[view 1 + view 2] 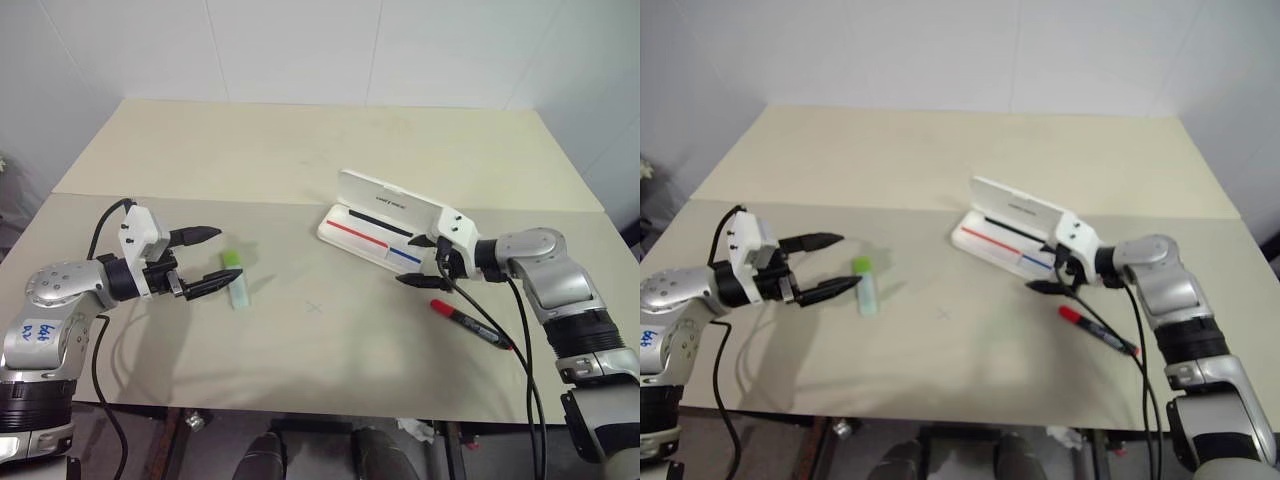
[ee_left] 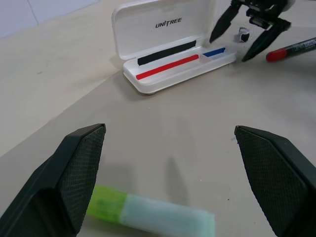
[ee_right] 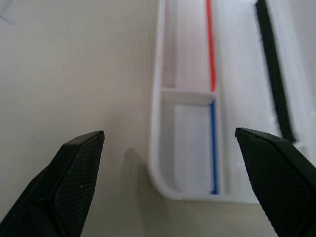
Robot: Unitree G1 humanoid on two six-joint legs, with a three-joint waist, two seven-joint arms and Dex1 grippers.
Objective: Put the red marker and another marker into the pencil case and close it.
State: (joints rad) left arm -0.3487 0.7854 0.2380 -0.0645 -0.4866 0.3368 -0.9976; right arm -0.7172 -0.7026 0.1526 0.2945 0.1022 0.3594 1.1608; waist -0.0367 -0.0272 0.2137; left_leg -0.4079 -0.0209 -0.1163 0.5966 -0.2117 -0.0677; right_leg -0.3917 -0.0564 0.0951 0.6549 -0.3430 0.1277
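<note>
The pencil case (image 1: 375, 232) is seen lying open and empty on the counter (image 1: 300, 160). The red marker (image 1: 470, 322) is found near the case's front corner; it looks light, stiff and smooth, best pinched mid-barrel. The green marker (image 1: 233, 277) is set well apart. Both the right claw (image 1: 423, 262) and left claw (image 1: 197, 262) are spread wide, holding nothing. Nothing is seen in the way.

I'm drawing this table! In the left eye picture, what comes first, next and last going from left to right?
Left end effector → green marker → open white pencil case → right end effector → red marker. The last three overlap a little, so I ordered them by their middles.
</note>
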